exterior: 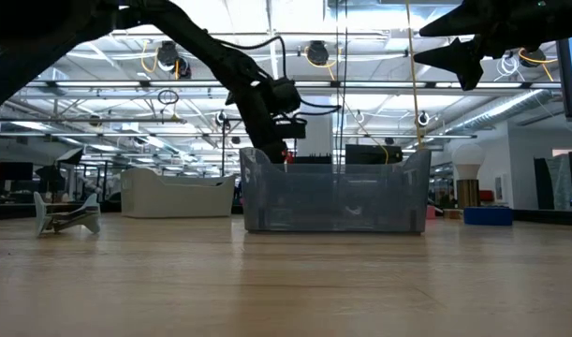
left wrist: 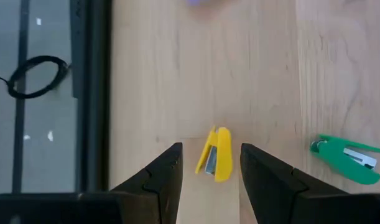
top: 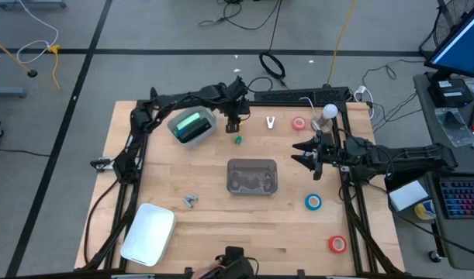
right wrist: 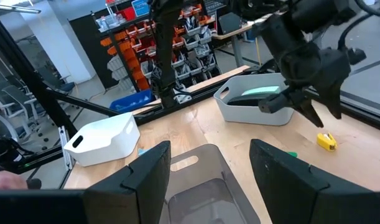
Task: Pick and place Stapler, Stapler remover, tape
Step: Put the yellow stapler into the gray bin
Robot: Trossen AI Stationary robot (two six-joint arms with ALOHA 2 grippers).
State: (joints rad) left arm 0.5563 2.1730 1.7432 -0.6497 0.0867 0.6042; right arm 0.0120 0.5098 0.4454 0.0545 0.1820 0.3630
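Left hand (left wrist: 208, 180) open over yellow stapler (left wrist: 216, 154) (not touching), right hand (top: 313, 157) part open, empty.

Pale, matt wooden table top (top: 221, 194) with fine straight grain; on it a clear, slightly glossy plastic bin (top: 252, 177), translucent grey in the low view; a smooth, matt white plastic tub (top: 148, 233); a light grey plastic tub (top: 192, 126) holding a smooth mint-green stapler (top: 192, 122); a small glossy yellow plastic stapler (left wrist: 216, 154) with a dull metal strip inside; a small green plastic stapler (left wrist: 348, 159) with a pale metal insert; glossy red (top: 337, 244) and blue (top: 313, 203) rolls of tape; matt black gripper fingers (left wrist: 158, 180).
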